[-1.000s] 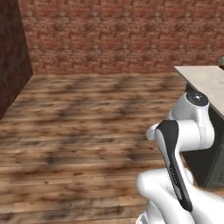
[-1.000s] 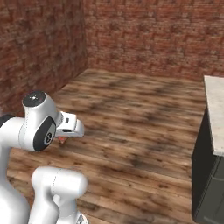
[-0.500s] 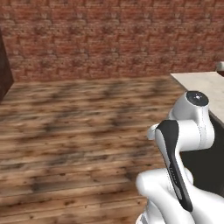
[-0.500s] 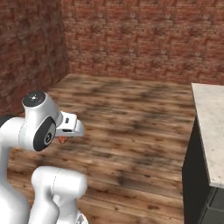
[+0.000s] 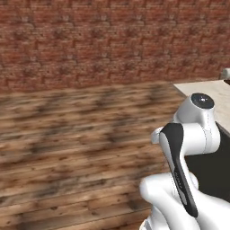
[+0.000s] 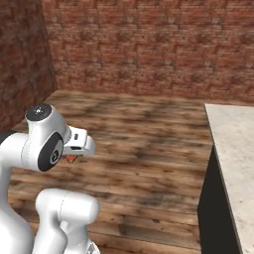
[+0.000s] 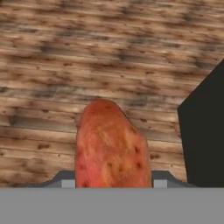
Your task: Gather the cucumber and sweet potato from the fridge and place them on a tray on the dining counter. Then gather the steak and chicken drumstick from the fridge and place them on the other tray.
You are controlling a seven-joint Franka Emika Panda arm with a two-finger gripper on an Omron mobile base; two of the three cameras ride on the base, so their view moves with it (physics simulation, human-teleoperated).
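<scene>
1. the reddish-orange, blotchy-skinned sweet potato fills the lower middle of the hand view, its rounded tip pointing away from the camera over the wooden floor.
2. the two-finger gripper has its jaws partly spread and closed on the sweet potato; the small dark finger tips show at either side of its base, pressed against its flanks.
3. in the right base view a small orange sliver of the sweet potato peeks out under the white hand, which is tucked close against the arm's upper joint.
4. the white arm with dark joints is folded up tight near the base, rising at the lower right of the left base view.
5. the brown plank floor stretches ahead to a red brick wall; in the right base view a second brick wall meets it at a corner on the left.
6. a pale, speckled stone counter top on a dark cabinet body stands to the robot's right; its far corner also shows at the right edge of the left base view.
7. in the hand view a black slab of that cabinet lies just beside the sweet potato on the right, apart from it.
</scene>
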